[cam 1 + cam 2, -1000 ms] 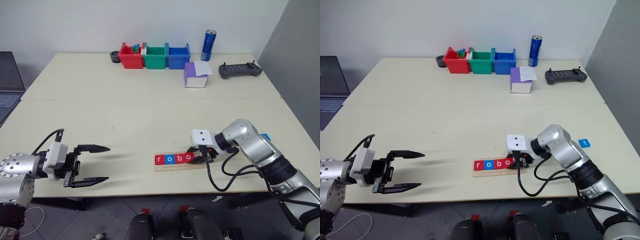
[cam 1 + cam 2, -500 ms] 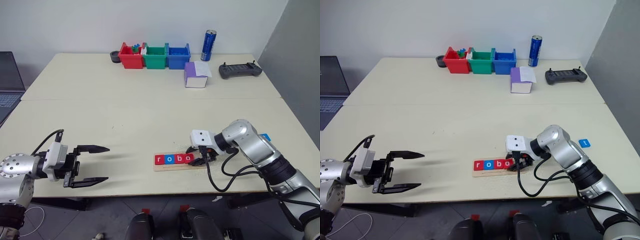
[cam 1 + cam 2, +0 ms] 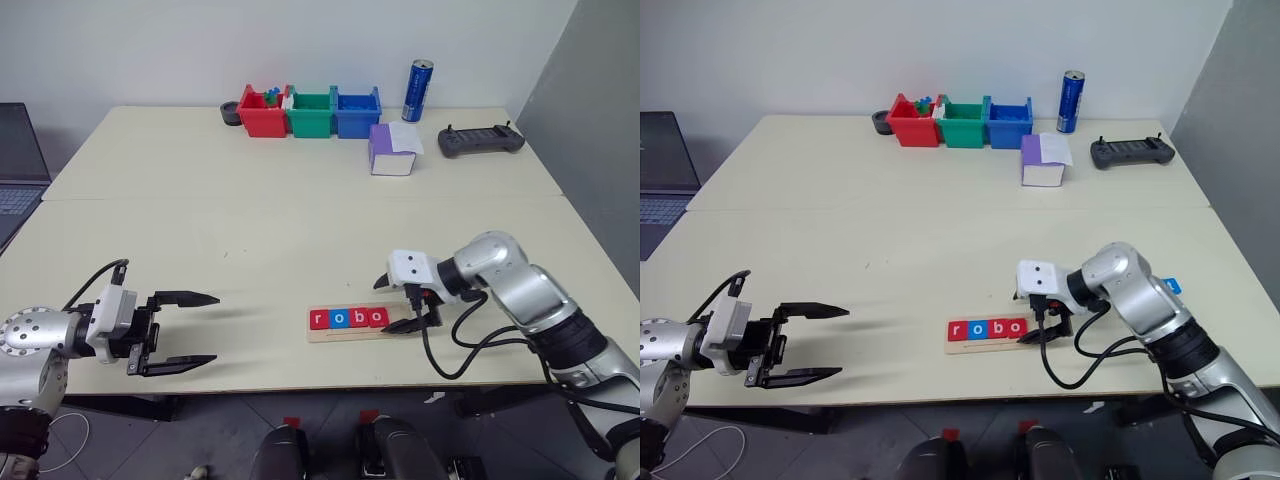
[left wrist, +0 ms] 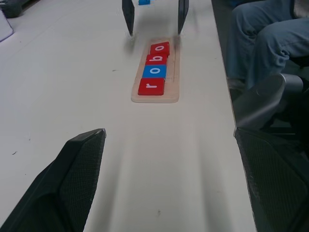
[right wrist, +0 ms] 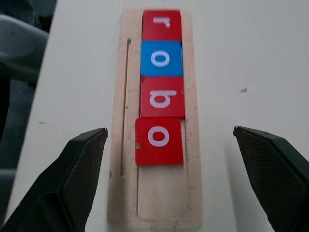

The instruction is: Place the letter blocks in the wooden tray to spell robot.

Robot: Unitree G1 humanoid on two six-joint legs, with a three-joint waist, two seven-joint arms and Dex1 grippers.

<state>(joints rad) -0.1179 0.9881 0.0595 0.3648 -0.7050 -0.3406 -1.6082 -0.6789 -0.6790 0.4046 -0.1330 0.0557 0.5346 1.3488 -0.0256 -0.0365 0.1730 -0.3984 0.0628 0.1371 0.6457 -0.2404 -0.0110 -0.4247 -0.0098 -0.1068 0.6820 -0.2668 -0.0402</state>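
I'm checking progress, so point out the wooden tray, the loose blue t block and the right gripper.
wooden tray [image 5: 190,72]: right wrist view, bare rim.
blue t block [image 3: 1172,285]: right eye view, visible corner.
right gripper [image 3: 399,305]: left eye view, between fingertips.

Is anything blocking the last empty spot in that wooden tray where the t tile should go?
Nothing visible does. The wooden tray holds r, o, b, o, and the last slot is bare. The open right gripper hangs just above that end. The blue t block lies on the table behind the right arm.
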